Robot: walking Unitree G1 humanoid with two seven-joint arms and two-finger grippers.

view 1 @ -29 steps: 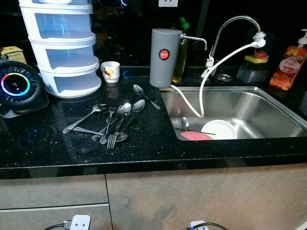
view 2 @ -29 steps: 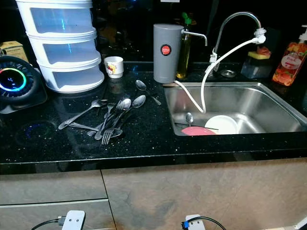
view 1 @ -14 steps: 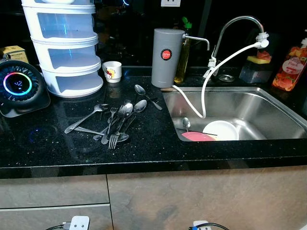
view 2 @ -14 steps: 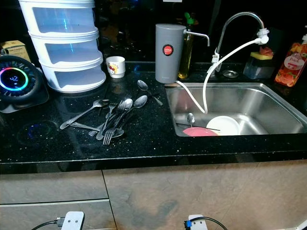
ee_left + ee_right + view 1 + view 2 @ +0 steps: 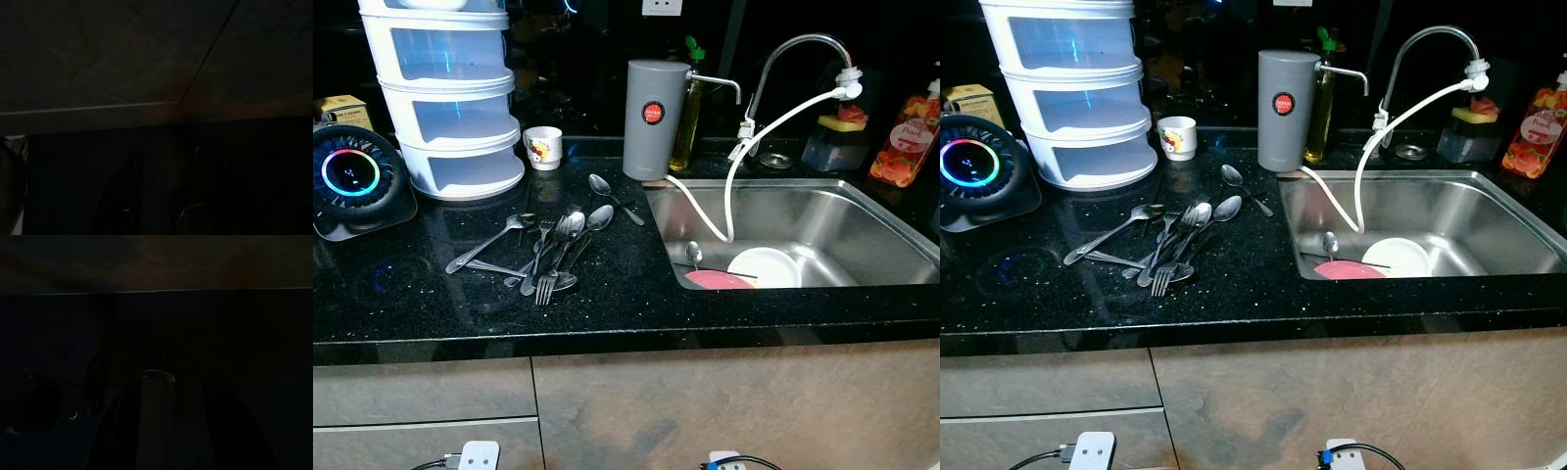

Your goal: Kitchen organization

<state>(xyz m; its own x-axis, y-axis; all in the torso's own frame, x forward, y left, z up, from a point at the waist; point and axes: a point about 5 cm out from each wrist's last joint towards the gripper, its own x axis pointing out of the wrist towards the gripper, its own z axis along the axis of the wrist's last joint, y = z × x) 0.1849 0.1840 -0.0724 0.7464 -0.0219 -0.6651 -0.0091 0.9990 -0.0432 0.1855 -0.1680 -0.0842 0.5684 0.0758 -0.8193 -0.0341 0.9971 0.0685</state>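
Observation:
A pile of several steel spoons and forks [image 5: 543, 257] lies on the black countertop [image 5: 607, 304], left of the sink. One spoon [image 5: 612, 196] lies apart, nearer the sink's corner. In the steel sink [image 5: 871, 230] sit a pink plate [image 5: 713, 279], a white bowl [image 5: 766, 264] and a spoon [image 5: 691, 253]. My left gripper [image 5: 166, 196] hangs low in front of the cabinet, very dark in the left wrist view. My right gripper [image 5: 156, 421] also hangs idle in shade.
A white three-tier container [image 5: 450, 98] and a small cup [image 5: 543, 147] stand at the back left, beside a round device with a glowing ring [image 5: 354, 176]. A grey dispenser [image 5: 649, 119], faucet [image 5: 793, 49] with white hose [image 5: 734, 186] and soap bottle [image 5: 906, 142] line the back.
The head view has shifted slightly since a second ago. Nothing on the counter or in the sink has moved.

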